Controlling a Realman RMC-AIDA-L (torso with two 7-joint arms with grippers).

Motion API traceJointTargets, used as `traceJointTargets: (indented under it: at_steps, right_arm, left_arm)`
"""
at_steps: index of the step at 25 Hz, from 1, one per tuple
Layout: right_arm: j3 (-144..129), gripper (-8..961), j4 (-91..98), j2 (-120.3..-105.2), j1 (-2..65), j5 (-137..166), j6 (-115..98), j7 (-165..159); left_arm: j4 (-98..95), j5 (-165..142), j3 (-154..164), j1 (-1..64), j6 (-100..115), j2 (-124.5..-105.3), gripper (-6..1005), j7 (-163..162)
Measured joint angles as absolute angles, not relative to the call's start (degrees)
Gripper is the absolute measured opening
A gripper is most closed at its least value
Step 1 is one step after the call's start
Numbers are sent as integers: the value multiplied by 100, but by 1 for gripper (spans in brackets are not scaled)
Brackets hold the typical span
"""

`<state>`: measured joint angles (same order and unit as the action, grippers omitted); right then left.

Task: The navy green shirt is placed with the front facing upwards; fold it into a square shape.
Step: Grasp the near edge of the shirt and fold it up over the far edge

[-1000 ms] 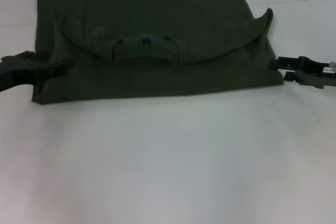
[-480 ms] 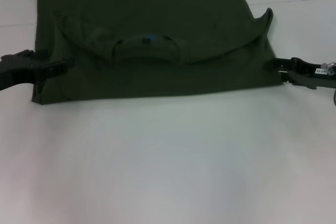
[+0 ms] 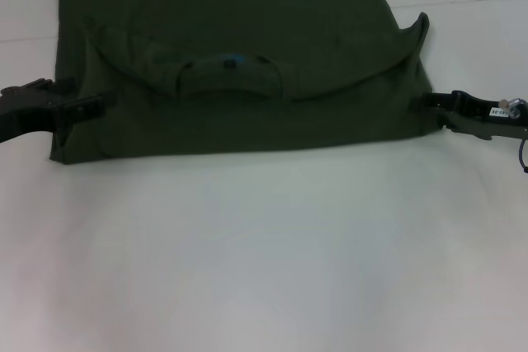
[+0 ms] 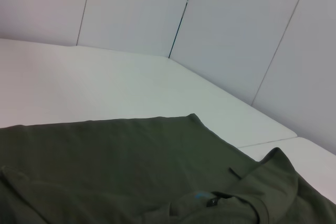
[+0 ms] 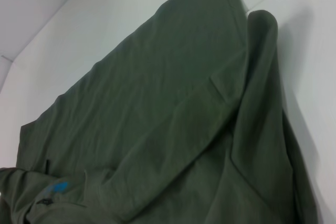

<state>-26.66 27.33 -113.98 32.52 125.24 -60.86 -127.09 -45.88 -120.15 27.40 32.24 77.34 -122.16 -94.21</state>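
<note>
While the navy green shirt lies partly folded on the white table between my fingers, I see the left gripper and right gripper each open at its side edges.

No text can be read: the blue logo inside the shirt's collar and the white tag on the right arm are illegible.
</note>
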Motion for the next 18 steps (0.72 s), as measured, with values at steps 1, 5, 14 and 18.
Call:
traceJointTargets:
  at_steps: [1,5,14,18]
  right_arm:
    - [-2664,619,2733,-11398,3252,12524,-6085,-12715]
    - [-2633,530,2733,-11399,3227,12524,-6051,-12762]
    - [-2601,125,2733,-11392,3193,12524,-6046,-12765]
    - [-2601,80,2733,-11390,3195,12508,-6047,-12726]
  left_arm:
    - [-4587,-12014,2739,3223,7734,-12216,888,-9422]
    - [-4587,-12015,2733,3216,7734,-12218,888,-9422]
    - [-4588,-12015,2733,3186,7734,-12225,887,-9422]
    - [-4588,-12015,2731,3167,7734,-12225,888,-9422]
